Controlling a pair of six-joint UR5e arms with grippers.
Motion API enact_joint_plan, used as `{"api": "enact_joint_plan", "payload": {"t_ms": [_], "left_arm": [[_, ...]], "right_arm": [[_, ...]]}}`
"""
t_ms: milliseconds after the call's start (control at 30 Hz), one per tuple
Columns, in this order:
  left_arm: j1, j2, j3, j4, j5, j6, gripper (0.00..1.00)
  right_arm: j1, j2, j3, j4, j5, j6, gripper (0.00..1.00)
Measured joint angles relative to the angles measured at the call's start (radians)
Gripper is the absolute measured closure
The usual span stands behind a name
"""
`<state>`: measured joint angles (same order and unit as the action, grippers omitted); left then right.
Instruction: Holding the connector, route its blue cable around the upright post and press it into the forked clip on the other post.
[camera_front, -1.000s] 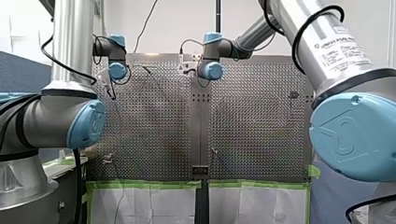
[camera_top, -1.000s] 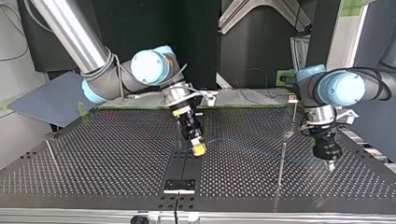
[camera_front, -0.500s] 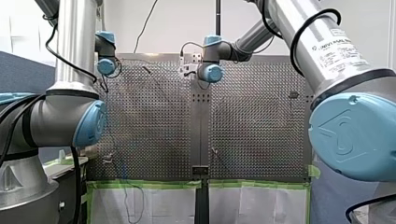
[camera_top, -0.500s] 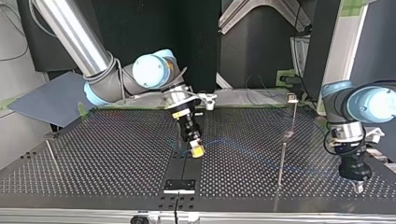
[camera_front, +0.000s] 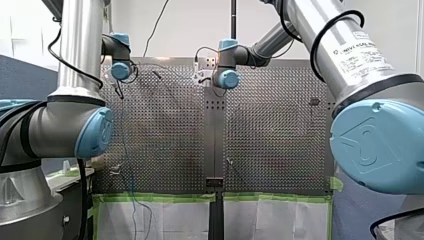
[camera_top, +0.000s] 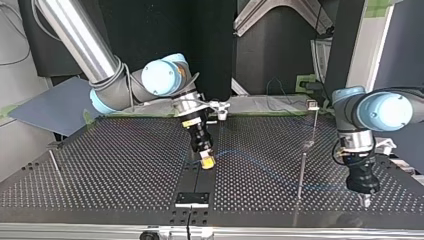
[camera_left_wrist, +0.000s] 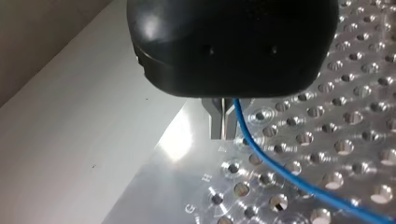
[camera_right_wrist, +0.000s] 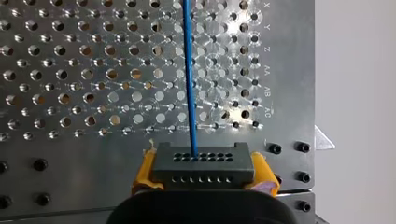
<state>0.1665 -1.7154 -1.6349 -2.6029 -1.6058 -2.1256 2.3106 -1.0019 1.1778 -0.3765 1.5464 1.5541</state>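
My right gripper (camera_right_wrist: 203, 181) is shut on the dark connector (camera_right_wrist: 202, 163), its yellow pads on both sides. The blue cable (camera_right_wrist: 189, 74) leaves the connector straight ahead. In the top view the same gripper (camera_top: 206, 162) hovers over the table's centre seam. From there the cable (camera_top: 250, 159) runs to the view's right past the upright post (camera_top: 302, 172) toward my left gripper (camera_top: 365, 200). In the left wrist view my left gripper's metal fingers (camera_left_wrist: 217, 122) stand shut, low over the plate, with the cable (camera_left_wrist: 275, 165) emerging beside them. The forked clip (camera_top: 312, 105) tops a thin post farther back.
The perforated table (camera_top: 125, 170) has a black bracket (camera_top: 192, 199) at its near edge on the centre seam. Another thin post (camera_top: 55, 167) stands at the top view's left. In the front view the cable's slack (camera_front: 131, 190) hangs over the taped table edge.
My left gripper swung toward the top view's near right corner, then came back a little leftward, drawing the cable past the upright post. My right gripper shifted slightly with the connector.
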Motion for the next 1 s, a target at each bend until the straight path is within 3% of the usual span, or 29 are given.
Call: {"api": "enact_joint_plan", "payload": {"t_ms": [367, 567, 800, 1000], "left_arm": [[-0.031, -0.001, -0.003, 0.0, -0.055, -0.017, 0.95], [-0.038, -0.001, -0.042, 0.016, -0.066, -0.018, 0.95], [-0.048, -0.006, -0.093, 0.039, -0.069, -0.009, 0.92], [-0.063, -0.052, -0.099, 0.045, -0.063, 0.031, 0.92]], "right_arm": [[0.003, 0.036, 0.001, 0.022, 0.001, -0.002, 1.0], [0.006, 0.042, 0.001, 0.025, 0.002, -0.003, 1.0], [0.005, 0.044, 0.002, 0.038, 0.002, -0.005, 1.0], [0.006, 0.049, 0.003, 0.053, 0.003, -0.009, 1.0]]}}
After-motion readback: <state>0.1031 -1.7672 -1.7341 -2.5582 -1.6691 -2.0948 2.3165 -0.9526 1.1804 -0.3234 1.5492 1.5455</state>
